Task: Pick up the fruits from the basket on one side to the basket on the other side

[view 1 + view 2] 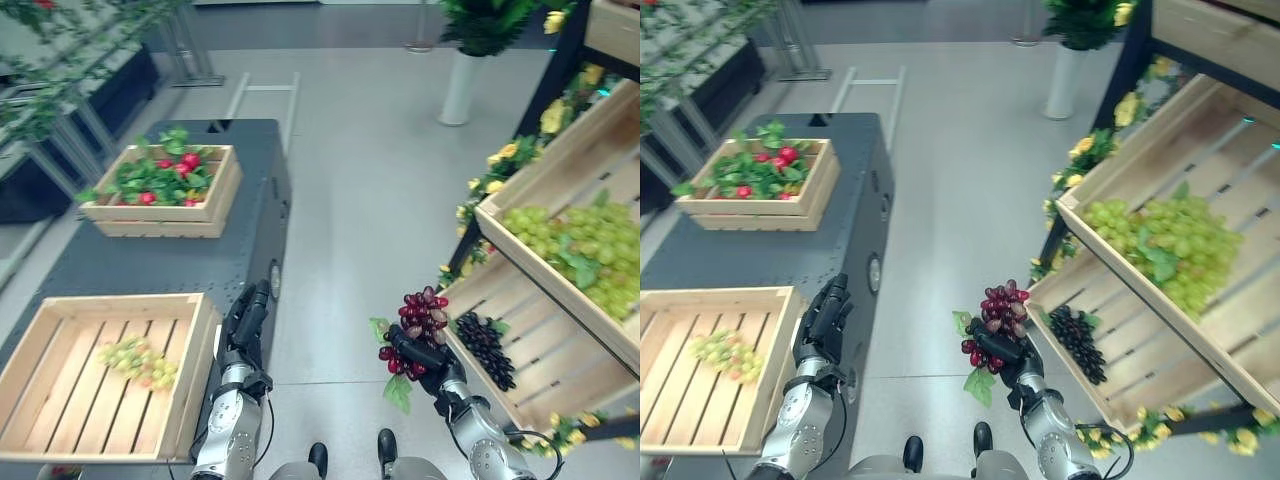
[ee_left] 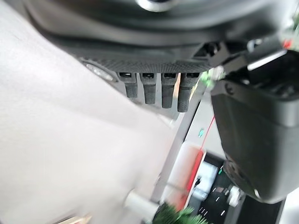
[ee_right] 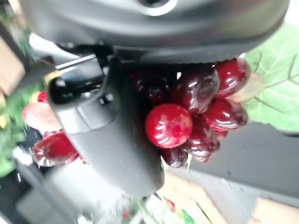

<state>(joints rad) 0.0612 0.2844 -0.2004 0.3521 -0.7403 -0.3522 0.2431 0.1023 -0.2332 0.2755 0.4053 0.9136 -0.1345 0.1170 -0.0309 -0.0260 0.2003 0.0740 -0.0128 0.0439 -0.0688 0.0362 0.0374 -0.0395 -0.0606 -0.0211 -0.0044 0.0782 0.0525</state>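
The right robot hand (image 1: 425, 357) is curling around red grapes (image 1: 418, 328), so we are carrying them clear of the shelf crate (image 1: 540, 350), over the floor. Our left robot hand (image 1: 248, 318), fingers straight and empty, is waiting beside the table crate (image 1: 60, 400), probably the destination.

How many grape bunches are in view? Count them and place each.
4, perhaps more hidden: red bunch in the right hand; pale green bunch in the near table crate; dark bunch in the lower shelf crate; green pile above.
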